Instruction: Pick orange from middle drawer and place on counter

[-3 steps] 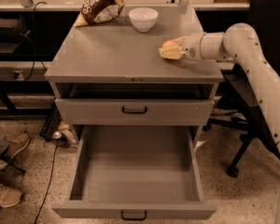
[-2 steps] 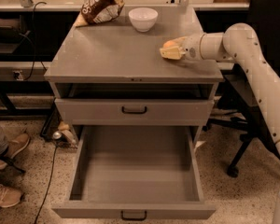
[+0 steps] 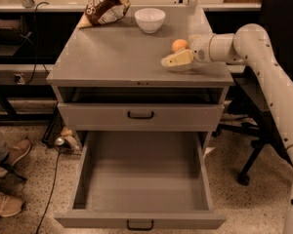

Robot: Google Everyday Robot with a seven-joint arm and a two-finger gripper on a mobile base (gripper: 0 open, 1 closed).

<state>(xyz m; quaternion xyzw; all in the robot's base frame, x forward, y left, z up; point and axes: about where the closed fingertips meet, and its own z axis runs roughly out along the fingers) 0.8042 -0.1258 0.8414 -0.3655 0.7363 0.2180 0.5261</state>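
Orange (image 3: 179, 45), a small round smooth ball, rests on the counter (image 3: 117, 52), the broad flat matte grey top of the grey drawer cabinet, near its right edge.

1. Gripper (image 3: 175, 58): the cream-coloured 2-finger gripper lies low over the right side of the counter, at the end of the white arm (image 3: 263, 67) reaching in from the right. The orange sits just behind it, touching or nearly touching. The jaws are fully open.

2. Middle drawer (image 3: 141, 174): the wide grey box drawer is pulled fully out below the counter. Its flat grey floor and low side walls are in plain view, with the small black handle on its front at the bottom edge.

3. Upper drawer front (image 3: 140, 115): a grey panel with 1 black handle, shut.

4. White round bowl (image 3: 150, 19): upright at the rear of the counter, well apart from the orange. Its contents cannot be told.

5. Brown crumpled snack bag (image 3: 105, 7): lies at the rear left corner of the counter.
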